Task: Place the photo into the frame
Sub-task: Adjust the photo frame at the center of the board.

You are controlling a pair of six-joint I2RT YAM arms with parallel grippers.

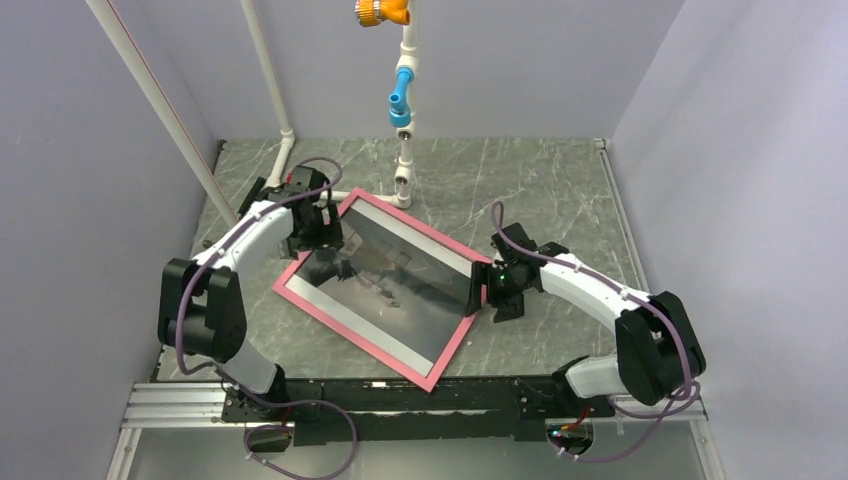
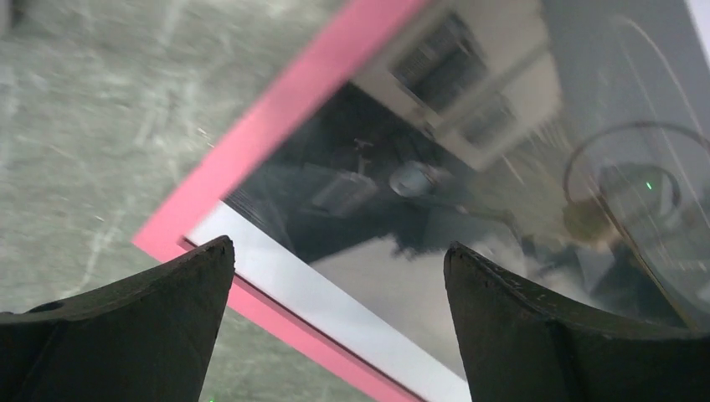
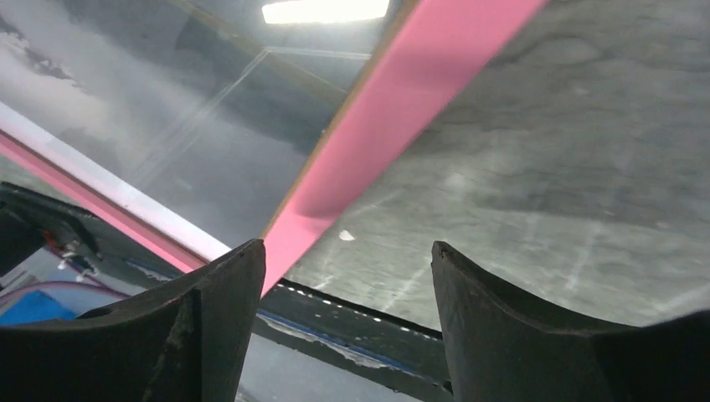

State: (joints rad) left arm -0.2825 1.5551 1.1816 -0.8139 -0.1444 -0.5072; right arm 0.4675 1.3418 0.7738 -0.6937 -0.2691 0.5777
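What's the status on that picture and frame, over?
Left jaws open over far-left edge of frame; right jaws open at its right corner. Photo showing inside the pink border. White pipe stand close behind.

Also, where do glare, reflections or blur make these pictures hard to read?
Top external: sharp, but dark reflections cover the photo in the frame. Left wrist: the table is blurred, and mirrored arm shapes veil the photo. Right wrist: a bright lamp reflection sits at the top edge.
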